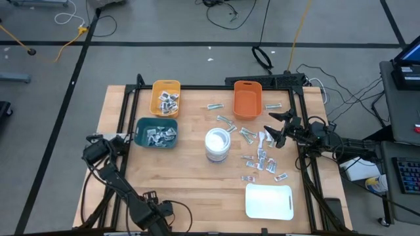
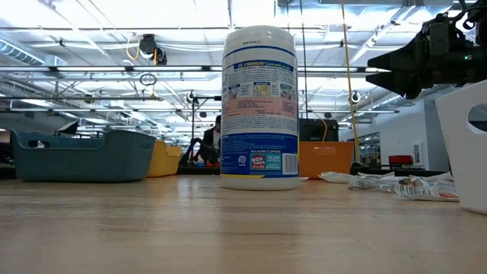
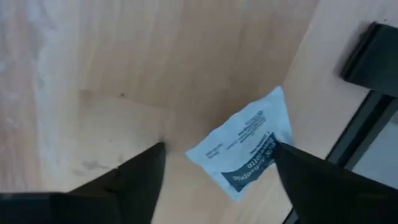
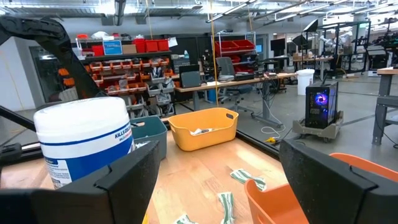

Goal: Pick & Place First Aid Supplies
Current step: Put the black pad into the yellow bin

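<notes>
The right gripper (image 1: 275,128) hangs above the right side of the table with its fingers (image 1: 283,116) spread wide and nothing between them, just to the right of the loose first aid supplies (image 1: 261,157). Those packets lie scattered on the wood from beside the orange bin (image 1: 247,99) at the far side down toward the white tray (image 1: 268,201) at the near right corner. A white wipes canister (image 1: 217,144) stands upright near the middle of the table, to the left of the scatter. Farther left, more packets lie inside the yellow bin (image 1: 165,96) at the far side and the teal bin (image 1: 157,133) just nearer than it. The left gripper (image 1: 96,149) is low at the table's near edge, left of the middle, well apart from the bins' contents; in its wrist view its fingers (image 3: 134,180) stand wide apart over bare wood with one white-and-blue packet (image 3: 244,148) lying flat between them, close to the table's edge, not gripped. In the low view the right arm (image 2: 426,53) shows dark at upper right, above the strewn packets.
</notes>
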You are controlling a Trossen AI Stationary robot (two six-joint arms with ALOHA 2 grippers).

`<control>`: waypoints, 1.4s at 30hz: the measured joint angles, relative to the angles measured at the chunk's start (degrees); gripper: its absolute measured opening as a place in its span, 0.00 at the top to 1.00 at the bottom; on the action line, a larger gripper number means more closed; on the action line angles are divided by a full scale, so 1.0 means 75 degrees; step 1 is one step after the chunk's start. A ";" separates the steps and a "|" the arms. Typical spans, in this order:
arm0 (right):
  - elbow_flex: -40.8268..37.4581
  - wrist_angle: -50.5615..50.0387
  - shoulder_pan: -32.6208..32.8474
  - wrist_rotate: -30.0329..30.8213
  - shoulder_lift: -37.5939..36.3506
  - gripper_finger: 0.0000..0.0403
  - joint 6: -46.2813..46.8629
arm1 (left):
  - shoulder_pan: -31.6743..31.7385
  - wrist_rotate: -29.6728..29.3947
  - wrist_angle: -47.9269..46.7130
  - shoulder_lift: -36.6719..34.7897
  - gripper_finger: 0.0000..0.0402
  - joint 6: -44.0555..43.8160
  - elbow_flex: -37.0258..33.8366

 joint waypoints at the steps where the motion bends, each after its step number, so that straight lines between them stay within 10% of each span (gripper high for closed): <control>1: 0.0000 0.0000 -0.0002 -0.0002 0.0000 0.19 0.0000 | 0.0011 -0.0019 0.0094 -0.0001 0.30 -0.0012 -0.0041; 17: 0.0001 0.0000 0.0001 -0.0002 0.0003 0.19 0.0003 | 0.0356 0.0307 -0.0038 -0.0393 0.97 0.0926 -0.0137; 31: -0.0002 0.0000 0.0001 -0.0001 0.0002 0.19 0.0000 | 0.1062 -0.0720 -0.2670 -0.2243 0.97 0.3827 -0.0152; 42: 0.0001 0.0000 -0.0002 0.0001 0.0000 0.19 0.0000 | 0.3728 -0.1884 -0.3958 -0.3973 0.99 0.6446 -0.0572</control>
